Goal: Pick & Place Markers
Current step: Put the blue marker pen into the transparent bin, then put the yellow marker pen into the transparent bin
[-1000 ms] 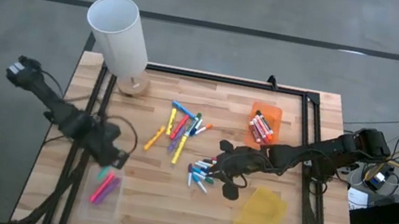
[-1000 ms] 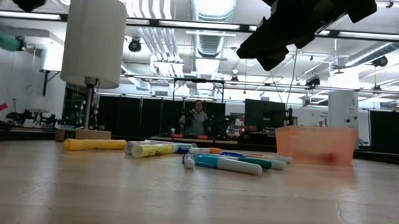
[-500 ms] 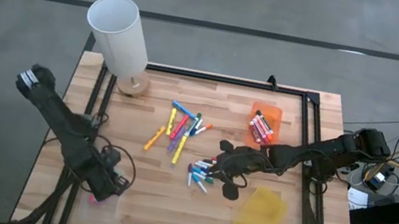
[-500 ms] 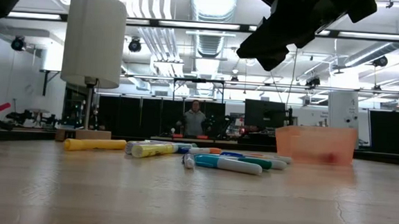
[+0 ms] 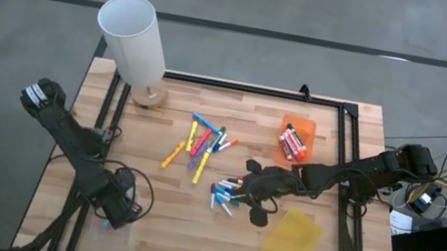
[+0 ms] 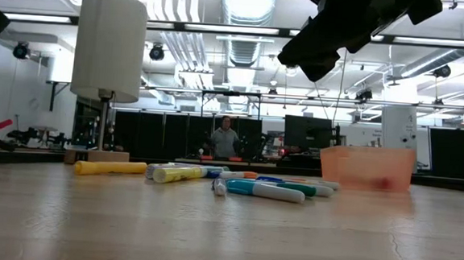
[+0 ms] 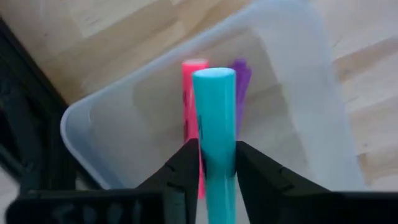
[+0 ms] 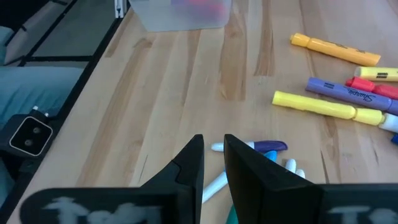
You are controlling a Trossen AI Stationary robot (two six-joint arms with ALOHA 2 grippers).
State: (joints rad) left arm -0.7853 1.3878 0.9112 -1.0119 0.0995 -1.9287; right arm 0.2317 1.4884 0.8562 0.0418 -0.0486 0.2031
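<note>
— Teal marker point(image 7: 214, 130): where is it being held?
— Between the left gripper point(image 7: 215, 163) fingers, over the clear bin point(image 7: 311, 93), above a pink marker point(image 7: 191, 102).
— And the right gripper point(image 8: 212, 163)?
— Hovering over the loose markers point(image 5: 207, 141), fingers nearly closed, holding nothing.

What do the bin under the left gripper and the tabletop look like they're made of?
The clear bin looks like thin translucent plastic with a frosted finish: the wood grain and the pink marker inside show through its walls. The tabletop looks like butcher-block wood with a smooth, light finish: parallel strips with visible grain.
</note>
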